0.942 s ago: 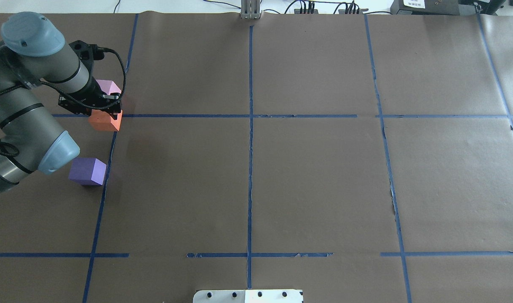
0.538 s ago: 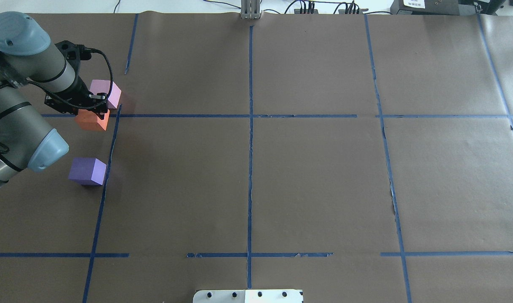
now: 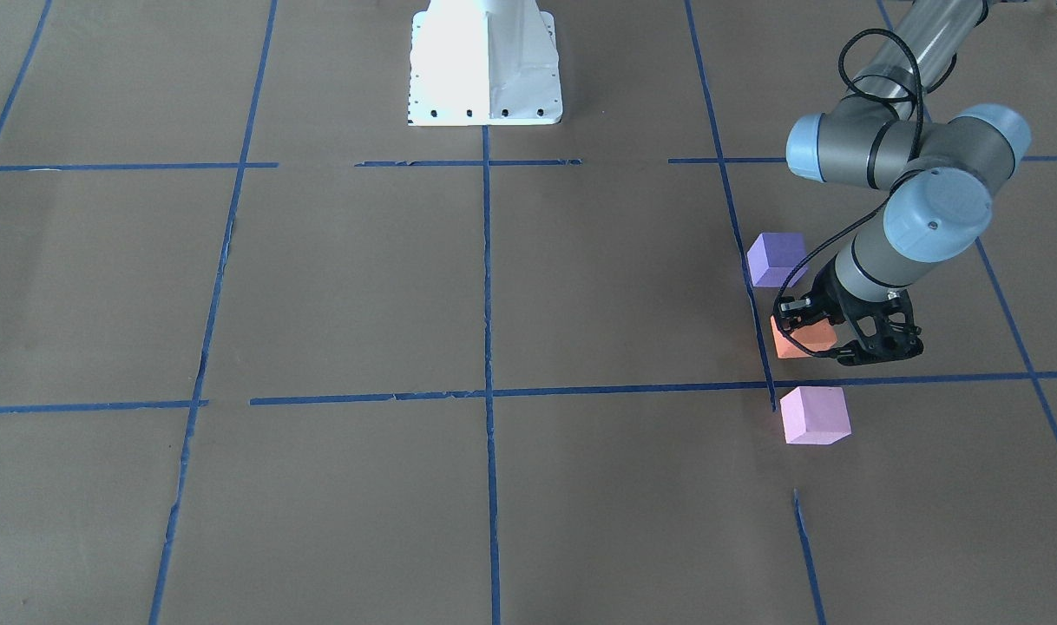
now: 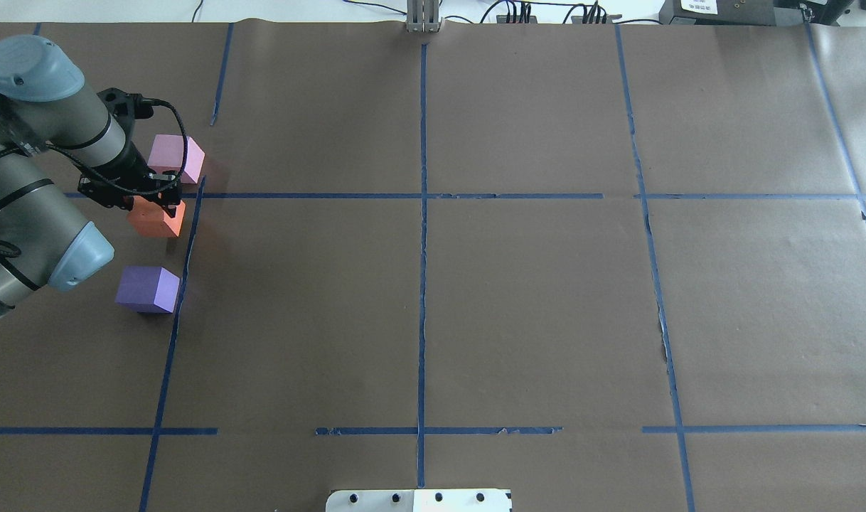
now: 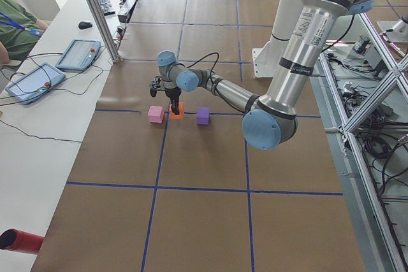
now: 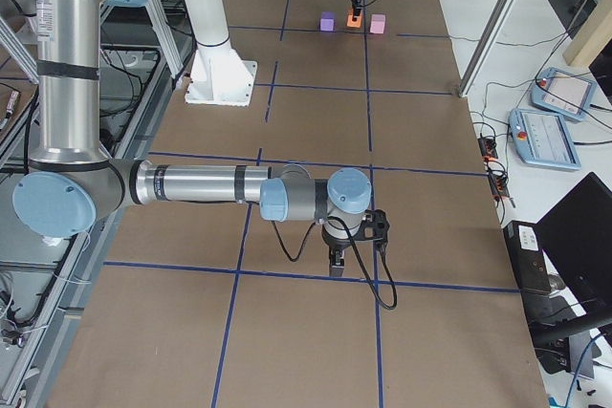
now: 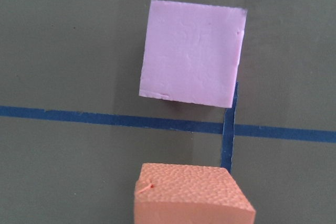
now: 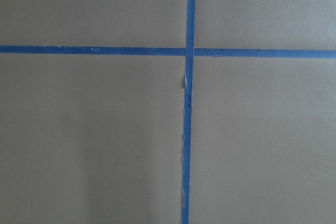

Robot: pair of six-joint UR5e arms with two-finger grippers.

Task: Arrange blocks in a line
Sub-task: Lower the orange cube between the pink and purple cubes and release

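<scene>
My left gripper (image 4: 159, 201) is shut on the orange block (image 4: 156, 220) and holds it at or just above the table, on the far left. The pale pink block (image 4: 177, 158) lies just beyond it. The violet-purple block (image 4: 147, 289) lies nearer to me. In the front view the orange block (image 3: 791, 345) sits between the purple block (image 3: 776, 258) and the pink block (image 3: 813, 415). The left wrist view shows the orange block (image 7: 191, 192) below the pink block (image 7: 191, 53). My right gripper (image 6: 335, 260) shows only in the right side view, over bare paper; I cannot tell its state.
Brown paper with a grid of blue tape (image 4: 422, 213) covers the table. The white robot base (image 3: 483, 61) stands at my edge. A metal post (image 4: 423, 18) and cables are at the far edge. An operator (image 5: 13, 30) sits by tablets off the table.
My left gripper has carried the orange block left, then a little toward me. The pink block is now uncovered. The purple and pink blocks have not moved.
</scene>
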